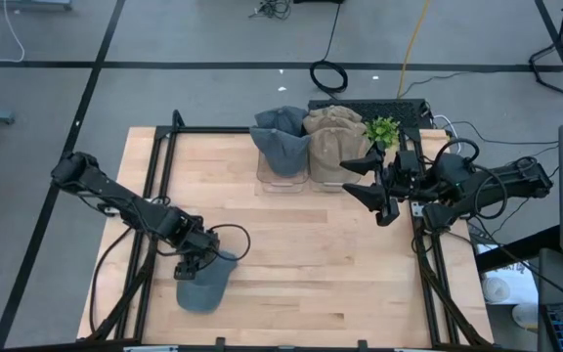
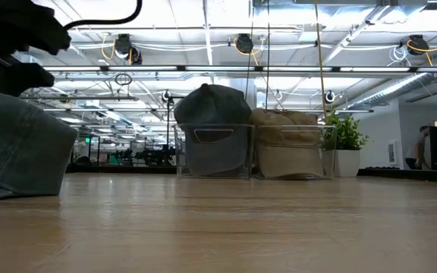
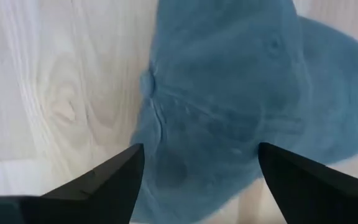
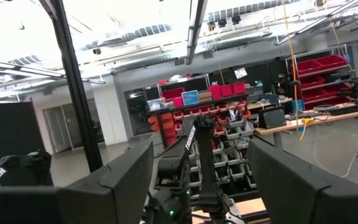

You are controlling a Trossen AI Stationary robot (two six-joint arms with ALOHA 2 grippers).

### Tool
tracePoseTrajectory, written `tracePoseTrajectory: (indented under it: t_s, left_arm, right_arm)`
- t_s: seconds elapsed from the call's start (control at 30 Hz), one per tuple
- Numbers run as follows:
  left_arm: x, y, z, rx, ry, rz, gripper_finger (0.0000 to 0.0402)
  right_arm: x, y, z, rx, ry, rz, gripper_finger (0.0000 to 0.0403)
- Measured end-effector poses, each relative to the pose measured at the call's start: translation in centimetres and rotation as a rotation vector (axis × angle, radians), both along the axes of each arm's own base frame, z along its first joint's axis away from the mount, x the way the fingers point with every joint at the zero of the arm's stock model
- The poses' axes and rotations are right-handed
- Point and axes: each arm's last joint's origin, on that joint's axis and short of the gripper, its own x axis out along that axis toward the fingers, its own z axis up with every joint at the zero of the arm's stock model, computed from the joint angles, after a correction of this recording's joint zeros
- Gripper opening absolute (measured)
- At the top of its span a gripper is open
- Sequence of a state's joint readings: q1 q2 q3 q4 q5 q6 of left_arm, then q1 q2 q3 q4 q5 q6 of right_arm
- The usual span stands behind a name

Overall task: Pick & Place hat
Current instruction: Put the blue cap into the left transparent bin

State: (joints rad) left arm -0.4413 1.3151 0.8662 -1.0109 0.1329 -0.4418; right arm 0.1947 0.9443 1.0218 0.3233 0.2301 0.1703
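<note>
- Far left of the wooden table (image 1: 291, 264) you've got the left arm reaching in, with the left gripper (image 1: 195, 262) parked right over a blue-grey cap (image 1: 206, 284) near the front-left part of the table.
- That cap lies flat on the wood, nothing crowding it. In the low view it's the big slate shape (image 2: 21, 152) at the left edge.
- From the left wrist view the fingers (image 3: 104, 183) are spread wide, one on each side above the cap's crown (image 3: 229, 106). They aren't pinching it; can't tell if a tip brushes the fabric.
- Moving toward the middle, at the back edge: two clear bins side by side. One clear bin (image 1: 281, 176) has blue-grey caps (image 1: 280, 137) stuffed in it, the other clear bin (image 1: 325, 176) holds tan caps (image 1: 332, 137).
- Just right of those, a little green potted plant (image 1: 382, 130), sitting in a white pot in the low view (image 2: 343, 136).
- Right side: the right gripper (image 1: 369, 181) hangs in the air near the tan bin, fingers apart, holding nothing. Its wrist camera just looks off into the room, at shelves with red bins (image 4: 229, 93).
- The middle of the table between the loose cap and the bins is bare wood.
</note>
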Motion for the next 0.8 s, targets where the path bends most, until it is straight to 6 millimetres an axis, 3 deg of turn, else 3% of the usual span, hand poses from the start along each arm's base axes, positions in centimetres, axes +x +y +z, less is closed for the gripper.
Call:
tracePoseTrajectory:
  t_s: [0.1,0.2,0.5,0.8]
  left_arm:
    - [0.3,0.3,-0.2,-0.005,-0.019,0.004,0.0309]
    - [0.4,0.7,-0.2,-0.019,-0.011,0.026,0.0263]
    - [0.9,1.7,-0.1,-0.13,0.011,-0.014,0.0026]
    - [1.3,2.8,0.5,-0.171,0.005,0.034,0.0004]
  right_arm:
    - [0.0,0.0,0.0,0.0,0.0,0.0,0.0249]
    - [0.0,0.0,0.0,-0.009,0.0,-0.004,0.0249]
    - [-0.1,0.0,0.3,-0.068,-0.028,-0.029,0.0249]
    - [-0.3,-0.1,0.6,-0.093,-0.058,-0.047,0.0249]
